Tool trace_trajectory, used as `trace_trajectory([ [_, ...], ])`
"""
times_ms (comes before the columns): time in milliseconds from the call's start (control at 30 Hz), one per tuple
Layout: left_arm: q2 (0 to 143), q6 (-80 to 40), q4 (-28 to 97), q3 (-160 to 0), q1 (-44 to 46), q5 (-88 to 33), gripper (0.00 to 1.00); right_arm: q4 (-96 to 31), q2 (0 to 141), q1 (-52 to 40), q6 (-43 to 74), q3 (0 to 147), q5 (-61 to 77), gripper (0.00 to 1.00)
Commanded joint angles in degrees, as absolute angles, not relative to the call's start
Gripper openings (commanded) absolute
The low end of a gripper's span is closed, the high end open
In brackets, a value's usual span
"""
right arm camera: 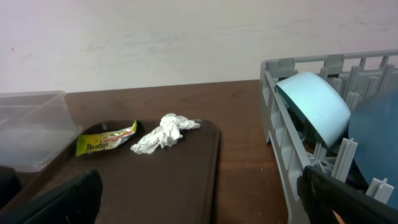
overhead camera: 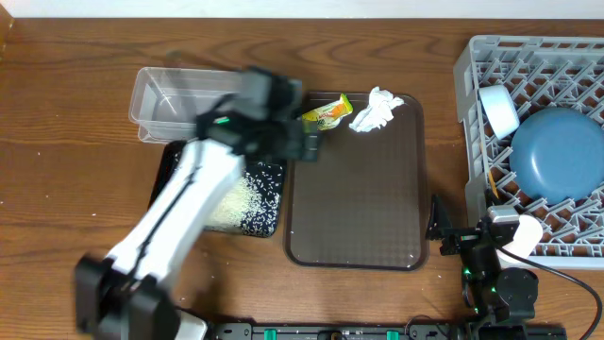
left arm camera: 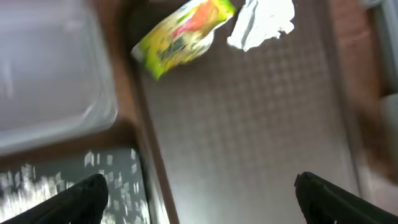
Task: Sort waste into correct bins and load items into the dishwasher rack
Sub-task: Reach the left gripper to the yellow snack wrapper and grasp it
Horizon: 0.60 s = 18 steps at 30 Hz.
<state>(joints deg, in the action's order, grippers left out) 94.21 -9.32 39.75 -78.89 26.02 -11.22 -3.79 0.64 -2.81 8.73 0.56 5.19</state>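
My left gripper [overhead camera: 300, 140] [left arm camera: 200, 186] hangs open and empty over the left rim of the brown tray [overhead camera: 357, 203], just short of the yellow-green wrapper [overhead camera: 327, 112] [left arm camera: 183, 37]. A crumpled white tissue [overhead camera: 376, 110] [left arm camera: 261, 23] lies beside the wrapper at the tray's far end. Rice [overhead camera: 236, 196] [left arm camera: 37, 180] lies in the black tray [overhead camera: 168, 161], and the clear tub [overhead camera: 179, 97] [left arm camera: 50, 74] stands behind it. My right gripper [overhead camera: 462, 231] [right arm camera: 199, 186] rests open and empty between the brown tray and the grey rack [overhead camera: 472, 66] [right arm camera: 280, 124]. The rack holds a blue bowl [overhead camera: 557, 156] and a mint bowl [overhead camera: 498, 109] [right arm camera: 314, 106].
My left arm [overhead camera: 175, 222] slants across the black tray from the near left corner. In the right wrist view the wrapper [right arm camera: 106, 142] and tissue [right arm camera: 163, 134] lie at the brown tray's far end, with bare wood [right arm camera: 242, 149] between that tray and the rack.
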Motion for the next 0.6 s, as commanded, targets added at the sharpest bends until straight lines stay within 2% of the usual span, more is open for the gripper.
trace_trajectory([
  [0,101.5,-2.4,39.6,-85.7,29.7,1.6,0.98,-3.7,0.3,-1.9,9.4,0.3,5.4,0.99],
  [267,119.8,0.5,38.3,-97.1,30.9,1.7,0.94,-3.7,0.3,-1.9,9.4,0.3,5.4,0.99],
  [433,124.3,2.6,32.4,-97.4,31.1,1.5,0.86,-3.7,0.3,-1.9,9.4,0.3,5.4,0.99],
  [567,125.3,4.8,29.8,-97.4,32.0,1.5,0.84,-3.7,0.3,-1.9,9.4,0.3,5.4,0.99],
])
